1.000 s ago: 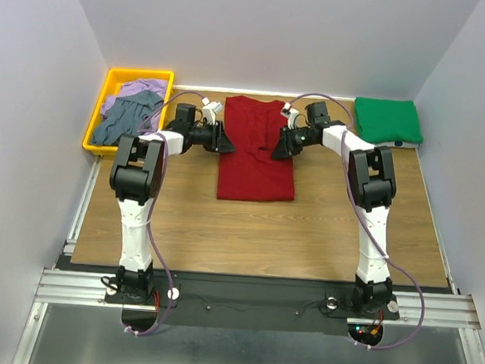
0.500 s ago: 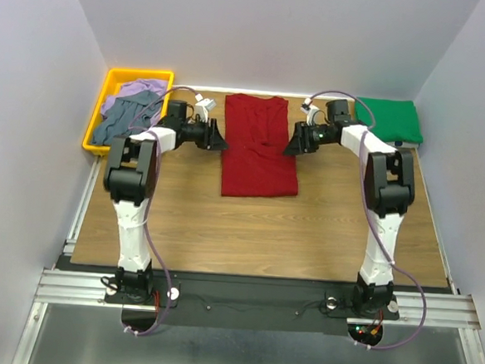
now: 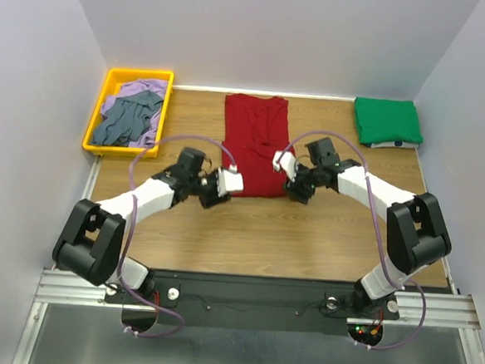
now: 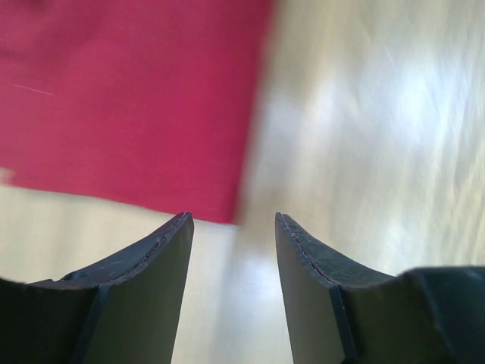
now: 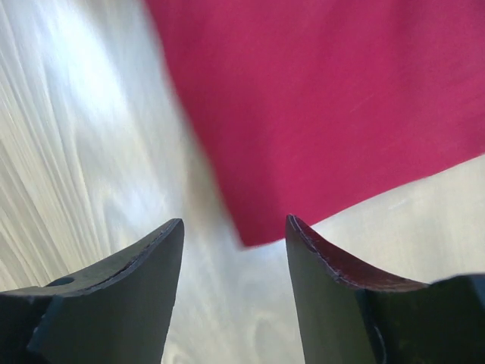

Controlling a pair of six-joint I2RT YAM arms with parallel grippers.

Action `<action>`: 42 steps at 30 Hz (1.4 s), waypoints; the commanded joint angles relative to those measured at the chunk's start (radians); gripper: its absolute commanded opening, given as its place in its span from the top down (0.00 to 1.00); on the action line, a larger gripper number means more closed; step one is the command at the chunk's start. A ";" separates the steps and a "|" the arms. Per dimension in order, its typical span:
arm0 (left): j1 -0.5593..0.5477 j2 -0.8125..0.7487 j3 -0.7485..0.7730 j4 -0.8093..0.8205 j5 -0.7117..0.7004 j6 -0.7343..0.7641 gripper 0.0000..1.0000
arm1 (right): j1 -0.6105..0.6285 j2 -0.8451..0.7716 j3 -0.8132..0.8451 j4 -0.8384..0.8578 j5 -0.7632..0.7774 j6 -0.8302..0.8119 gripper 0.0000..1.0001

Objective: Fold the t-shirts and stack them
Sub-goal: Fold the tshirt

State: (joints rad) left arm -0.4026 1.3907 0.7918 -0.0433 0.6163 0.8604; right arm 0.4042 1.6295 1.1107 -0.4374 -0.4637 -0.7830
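The dark red t-shirt [image 3: 257, 146] lies flat on the table as a long folded strip running from the back toward me. My left gripper [image 3: 225, 189] hovers open at its near left corner, and the left wrist view shows the red cloth [image 4: 129, 98] just beyond the empty fingertips [image 4: 176, 235]. At the near right corner my right gripper [image 3: 292, 189] is open too, with the red corner [image 5: 341, 98] ahead of its jaws and nothing held. A folded bright green t-shirt [image 3: 386, 121] rests at the back right. The lavender-purple [image 3: 137, 88] and grey-blue [image 3: 126, 120] t-shirts lie crumpled in the tray.
The yellow plastic tray [image 3: 94, 130] sits at the back left corner. Something white peeks out from under the green shirt's near edge [image 3: 391, 144]. Bare wooden tabletop [image 3: 264, 233] stretches between the red shirt and the arm bases.
Both grippers left the red shirt's sides near the back, swung outward, then came toward me to its near corners. Both sets of jaws opened wider.
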 commanded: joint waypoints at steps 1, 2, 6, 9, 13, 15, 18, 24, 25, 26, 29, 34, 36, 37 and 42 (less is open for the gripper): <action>-0.067 0.013 -0.100 0.111 -0.214 0.140 0.41 | 0.024 -0.028 -0.109 0.150 0.149 -0.182 0.40; -0.094 0.021 -0.108 0.120 -0.230 0.135 0.41 | 0.025 -0.026 -0.123 0.172 0.157 -0.185 0.40; -0.140 0.039 -0.132 0.195 -0.279 0.140 0.41 | 0.035 -0.017 -0.167 0.227 0.172 -0.208 0.40; -0.159 0.056 -0.134 0.212 -0.297 0.160 0.41 | 0.045 -0.023 -0.195 0.255 0.178 -0.222 0.40; -0.162 0.057 -0.117 0.211 -0.311 0.173 0.41 | 0.047 -0.066 -0.206 0.256 0.165 -0.223 0.41; -0.162 0.065 -0.102 0.206 -0.316 0.187 0.41 | 0.051 -0.120 -0.219 0.252 0.152 -0.252 0.40; -0.162 0.086 -0.083 0.195 -0.303 0.203 0.41 | 0.061 -0.123 -0.242 0.250 0.142 -0.288 0.38; -0.163 0.154 -0.063 0.203 -0.286 0.198 0.41 | 0.100 -0.016 -0.239 0.267 0.131 -0.309 0.39; -0.162 0.171 -0.062 0.207 -0.288 0.195 0.42 | 0.102 -0.002 -0.232 0.270 0.126 -0.303 0.39; -0.162 0.180 -0.059 0.209 -0.286 0.195 0.42 | 0.104 0.010 -0.230 0.276 0.126 -0.299 0.41; -0.163 0.215 -0.048 0.200 -0.296 0.201 0.48 | 0.104 0.046 -0.238 0.279 0.146 -0.308 0.47; -0.163 0.217 -0.036 0.146 -0.273 0.209 0.86 | 0.104 0.046 -0.256 0.281 0.157 -0.288 0.77; -0.165 0.189 -0.028 0.106 -0.244 0.207 0.94 | 0.104 0.020 -0.256 0.278 0.163 -0.259 0.95; -0.163 0.162 -0.020 0.065 -0.224 0.195 1.00 | 0.104 0.007 -0.256 0.267 0.165 -0.251 0.99; -0.176 0.073 -0.005 -0.100 -0.161 0.186 1.00 | 0.104 -0.092 -0.224 0.143 0.128 -0.211 0.99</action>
State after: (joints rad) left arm -0.5632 1.5684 0.7532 0.0402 0.3702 1.0607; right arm 0.5011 1.6295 0.8692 -0.1963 -0.3080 -1.0389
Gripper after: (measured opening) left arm 0.095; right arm 0.045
